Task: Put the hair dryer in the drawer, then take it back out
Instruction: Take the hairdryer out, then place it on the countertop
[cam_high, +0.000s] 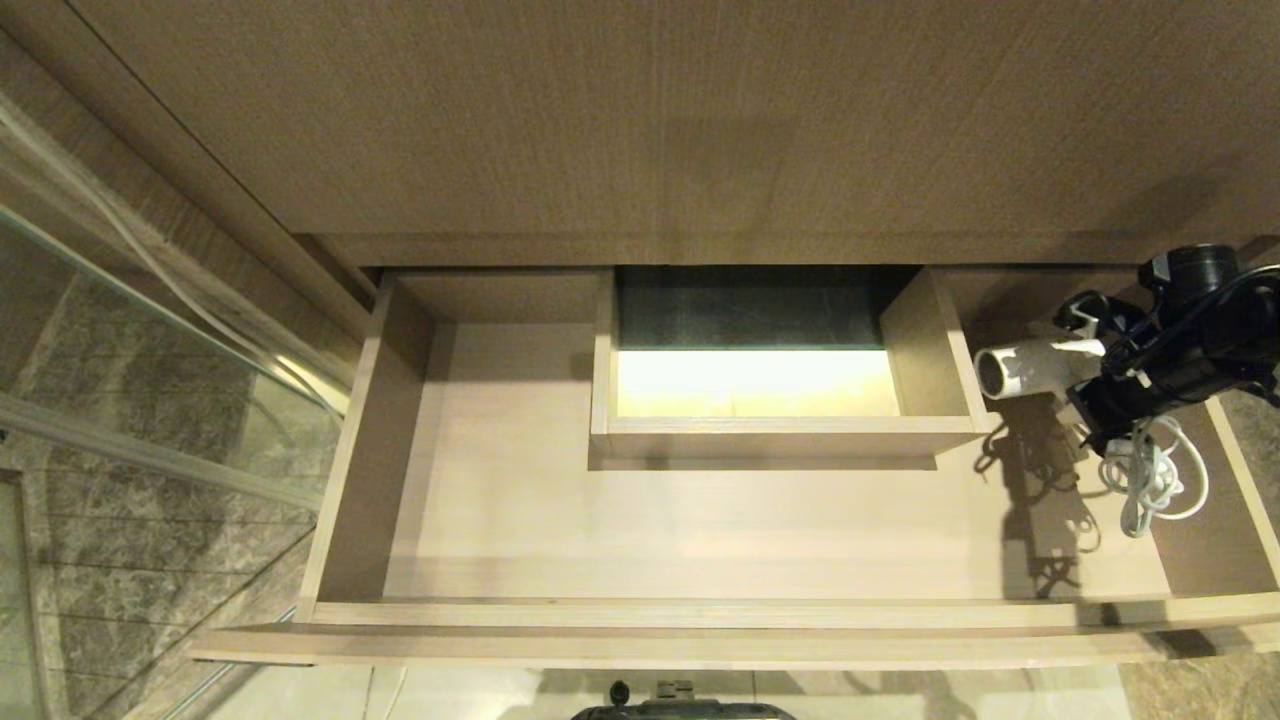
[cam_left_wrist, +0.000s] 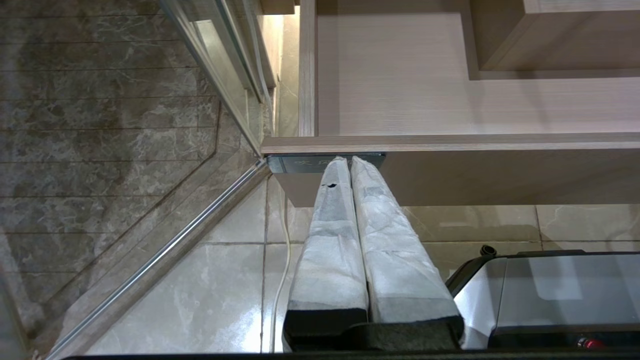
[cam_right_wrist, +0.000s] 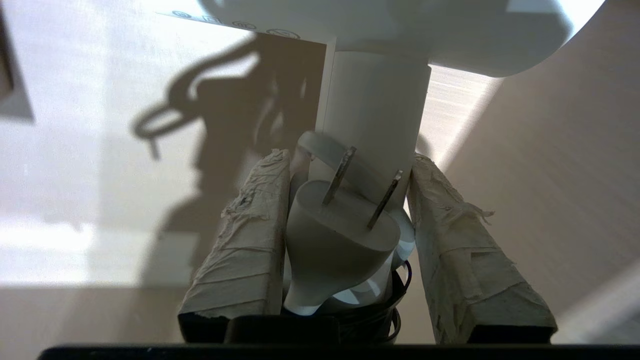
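Hair dryer (cam_high: 1030, 368), smooth white, handle pinched by right tape-wrapped fingers (cam_right_wrist: 250, 235); left's pressed together.

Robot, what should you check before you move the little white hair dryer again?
1. Wide light wood-grain drawer pulled open: ok.
2. Right gripper clamped on the small white hair dryer by its handle: ok.
3. White bundled cord hanging free of the drawer wall: cannot tell.
4. White two-pin plug tucked between the padded fingers: ok.
5. Hair dryer above the drawer's right end, not over the boxed cut-out: ok.
6. Left gripper parked shut below the drawer front: ok.
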